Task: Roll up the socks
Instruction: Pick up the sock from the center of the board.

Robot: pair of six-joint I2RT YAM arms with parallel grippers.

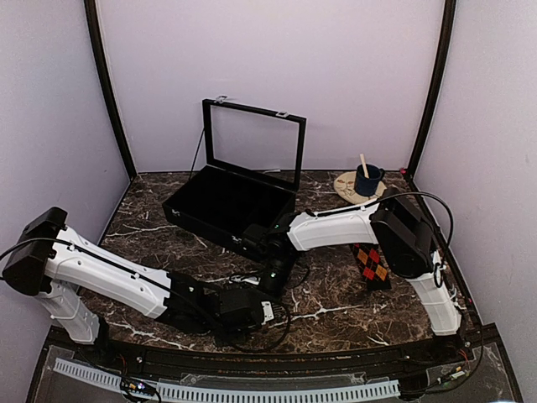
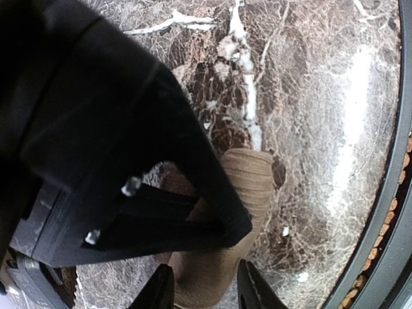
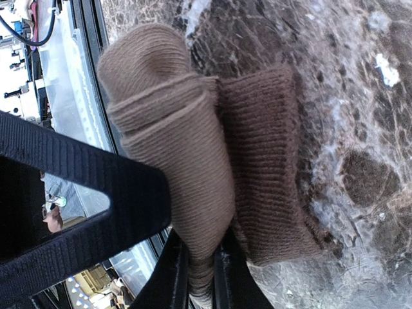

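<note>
Pinching tan sock (image 3: pixel 168 154), unseen overhead

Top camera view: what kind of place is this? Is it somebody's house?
Probably a robot test booth, not a house: plain walls box in a marble-patterned table, and a left arm and right arm are bolted at its near edge.
</note>
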